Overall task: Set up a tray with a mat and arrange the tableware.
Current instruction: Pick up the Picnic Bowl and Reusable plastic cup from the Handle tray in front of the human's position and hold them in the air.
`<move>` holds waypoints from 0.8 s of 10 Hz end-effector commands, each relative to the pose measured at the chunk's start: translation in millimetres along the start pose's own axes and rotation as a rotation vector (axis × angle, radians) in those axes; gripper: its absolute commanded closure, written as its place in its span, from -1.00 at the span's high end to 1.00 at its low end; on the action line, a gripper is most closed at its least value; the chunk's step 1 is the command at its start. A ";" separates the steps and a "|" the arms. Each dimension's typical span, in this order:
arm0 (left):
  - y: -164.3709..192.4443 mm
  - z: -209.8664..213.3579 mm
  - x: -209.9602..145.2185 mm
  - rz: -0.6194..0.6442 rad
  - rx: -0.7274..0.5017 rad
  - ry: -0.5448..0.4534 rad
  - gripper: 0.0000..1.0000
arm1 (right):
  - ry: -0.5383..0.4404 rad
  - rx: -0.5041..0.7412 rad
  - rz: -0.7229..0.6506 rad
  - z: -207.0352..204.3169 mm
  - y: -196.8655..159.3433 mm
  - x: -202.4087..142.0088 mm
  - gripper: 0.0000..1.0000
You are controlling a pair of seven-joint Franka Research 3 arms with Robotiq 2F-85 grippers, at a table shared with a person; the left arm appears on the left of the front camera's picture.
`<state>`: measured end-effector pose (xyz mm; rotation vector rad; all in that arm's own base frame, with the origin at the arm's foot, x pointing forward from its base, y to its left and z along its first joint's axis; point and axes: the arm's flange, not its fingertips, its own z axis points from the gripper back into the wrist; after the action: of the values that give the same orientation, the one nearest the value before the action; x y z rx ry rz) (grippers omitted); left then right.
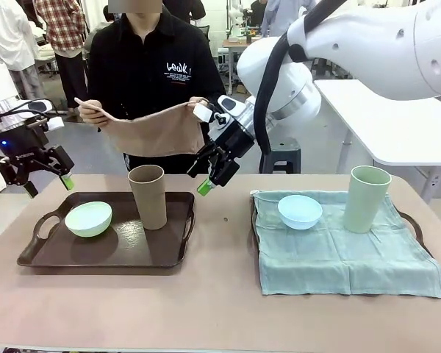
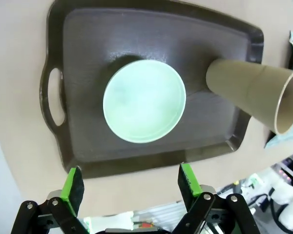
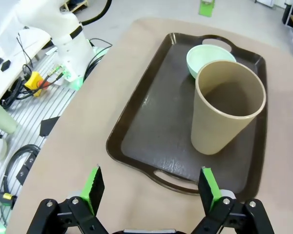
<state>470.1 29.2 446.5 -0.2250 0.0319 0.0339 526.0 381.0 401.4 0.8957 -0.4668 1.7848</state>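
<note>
On the left, a dark brown tray point(image 1: 103, 250) carries a pale green bowl point(image 1: 88, 218) and a tall brown cup point(image 1: 148, 195). To the right, a pale green mat point(image 1: 338, 254) covers a second tray, with a light blue bowl point(image 1: 300, 211) and a pale green cup point(image 1: 367, 198) on it. A person holds a tan mat point(image 1: 158, 131) up above the far edge. My left gripper point(image 1: 49, 184) hovers open off the tray's left end, above the bowl point(image 2: 144, 101). My right gripper point(image 1: 198, 179) hangs open above the tray's far right corner, facing the cup point(image 3: 227, 112).
The second tray's handle point(image 1: 414, 224) sticks out from under the green mat at the right. Bare tabletop point(image 1: 206, 309) runs along the front and between the trays. White tables and people stand behind the person.
</note>
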 end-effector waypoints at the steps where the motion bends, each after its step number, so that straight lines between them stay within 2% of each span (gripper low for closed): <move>1: -13.5 -17.1 10.4 0.065 0.066 -0.045 1.00 | 0.006 0.004 0.026 -14.4 -9.3 -9.5 1.00; 3: -18.6 -28.9 15.9 0.079 0.125 -0.058 1.00 | 0.011 0.017 0.059 -26.3 -15.7 -16.4 1.00; 5: -17.7 -45.6 22.4 0.118 0.181 -0.008 1.00 | 0.001 0.044 0.077 -40.7 -22.5 -21.2 1.00; 8: -11.8 -68.1 34.9 0.143 0.160 0.058 1.00 | -0.007 0.060 0.115 -49.4 -27.1 -22.4 1.00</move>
<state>494.7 6.4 379.7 -0.0661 0.0857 0.1510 533.6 409.2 349.4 0.9449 -0.4656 1.8592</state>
